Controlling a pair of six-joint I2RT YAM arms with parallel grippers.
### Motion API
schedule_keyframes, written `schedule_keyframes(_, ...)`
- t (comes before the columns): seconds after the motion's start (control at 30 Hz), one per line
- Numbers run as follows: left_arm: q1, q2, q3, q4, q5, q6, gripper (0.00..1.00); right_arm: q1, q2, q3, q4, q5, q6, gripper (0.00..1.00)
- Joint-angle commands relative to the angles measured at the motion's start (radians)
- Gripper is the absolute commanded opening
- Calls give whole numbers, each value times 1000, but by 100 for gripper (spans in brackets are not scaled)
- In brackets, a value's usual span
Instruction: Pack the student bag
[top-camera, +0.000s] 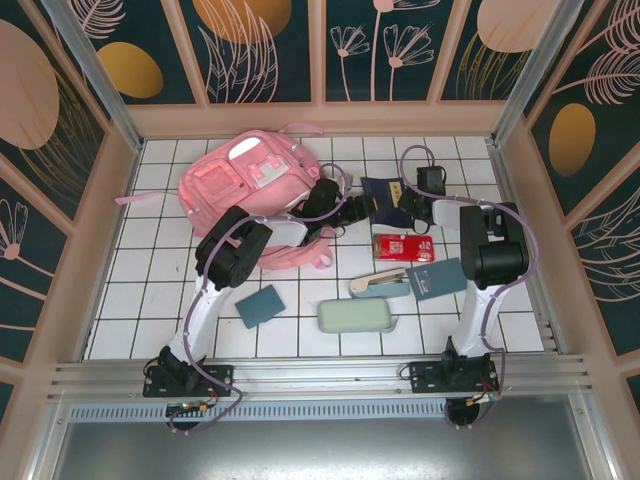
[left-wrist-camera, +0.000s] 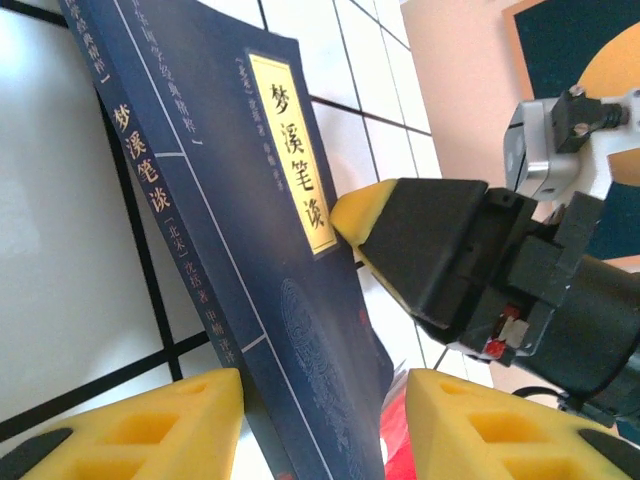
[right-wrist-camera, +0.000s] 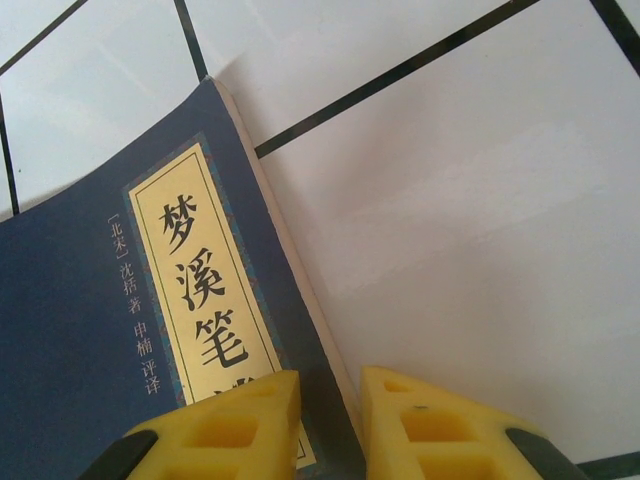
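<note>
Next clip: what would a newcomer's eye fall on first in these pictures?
The big pink student bag lies at the far left of the white tiled table, by far the largest thing on it. Just to its right, both arms converge on a dark blue book with a yellow title label: the right gripper pinches its edge, and the left gripper stands open around it.

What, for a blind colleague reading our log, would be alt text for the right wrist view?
A dark blue book with a gold Chinese title label is gripped at its edge by the yellow-fingered right hand over a white tiled table.
</note>
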Motion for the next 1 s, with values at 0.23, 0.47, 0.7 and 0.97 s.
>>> schedule_keyframes(0.23, -21, 29, 74, 12, -7, 3, 47, 39, 11, 16, -22, -121, 2, 23)
schedule_keyframes(0.47, -21, 41, 77, 50, -3, -1, 48, 39, 12, 18, -22, -126, 5, 23)
schedule_keyframes(0.7, -22, 64, 43, 231, 6, -91, 47, 38, 10, 18, -20, -132, 6, 23)
schedule_keyframes(0.97, -25, 62, 43, 134, -83, -169, 40, 39, 7, 18, -19, -133, 9, 23)
